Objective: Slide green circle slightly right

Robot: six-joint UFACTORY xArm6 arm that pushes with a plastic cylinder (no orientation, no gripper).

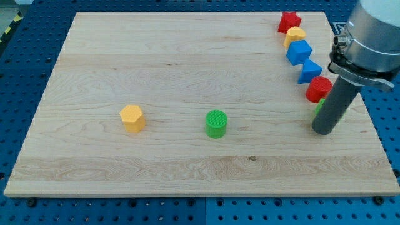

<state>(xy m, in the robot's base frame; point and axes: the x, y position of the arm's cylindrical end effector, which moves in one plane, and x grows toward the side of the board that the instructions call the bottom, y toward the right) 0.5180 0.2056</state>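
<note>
The green circle stands on the wooden board a little below its middle. My tip rests on the board far to the circle's right, near the right edge, apart from it. The rod covers most of a green block just behind it; its shape cannot be made out.
A yellow hexagon sits left of the green circle. A row runs down the view's top right: red star, yellow block, blue cube, blue triangle, red circle.
</note>
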